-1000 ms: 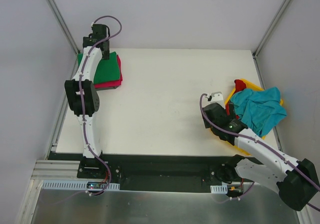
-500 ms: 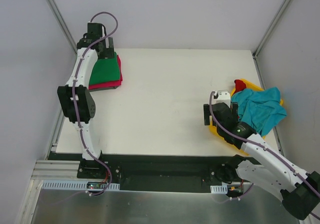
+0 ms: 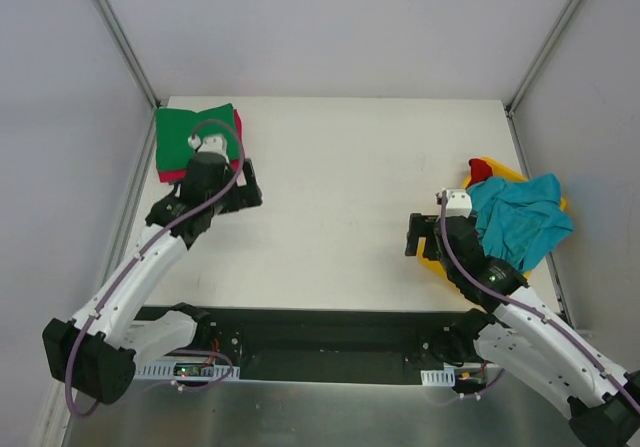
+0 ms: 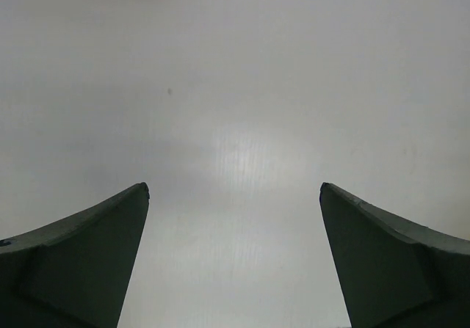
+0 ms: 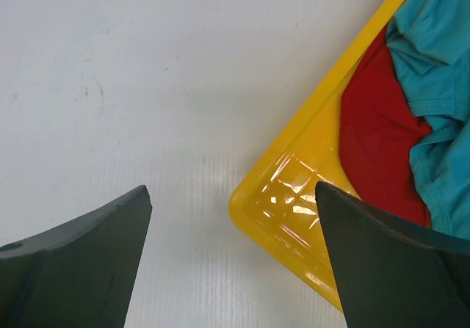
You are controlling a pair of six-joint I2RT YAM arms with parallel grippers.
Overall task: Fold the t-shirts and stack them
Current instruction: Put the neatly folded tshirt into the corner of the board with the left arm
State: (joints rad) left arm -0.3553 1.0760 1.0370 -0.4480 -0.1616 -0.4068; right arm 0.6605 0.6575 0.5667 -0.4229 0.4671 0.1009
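A folded bright green t-shirt (image 3: pixel 188 130) lies on a magenta-pink t-shirt (image 3: pixel 238 127) at the table's far left corner. My left gripper (image 3: pixel 250 189) hovers just near and to the right of that stack. It is open, and the left wrist view shows only bare table between its fingertips (image 4: pixel 233 188). A teal-blue t-shirt (image 3: pixel 520 217) is heaped loosely over a red t-shirt (image 3: pixel 481 170) in the bin. My right gripper (image 3: pixel 418 237) is open at the bin's left corner, with its right fingertip over the rim (image 5: pixel 233 188). The red t-shirt (image 5: pixel 378 141) and teal-blue t-shirt (image 5: pixel 440 86) lie just beyond.
The yellow plastic bin (image 5: pixel 294 196) sits at the table's right edge (image 3: pixel 497 170). White walls with metal posts close in the table on three sides. White tabletop (image 3: pixel 340 187) lies between the two arms.
My left arm has pulled back from the far side of the green and pink stack to its near right, and its jaws have widened. The right gripper has stayed at the bin's left corner.
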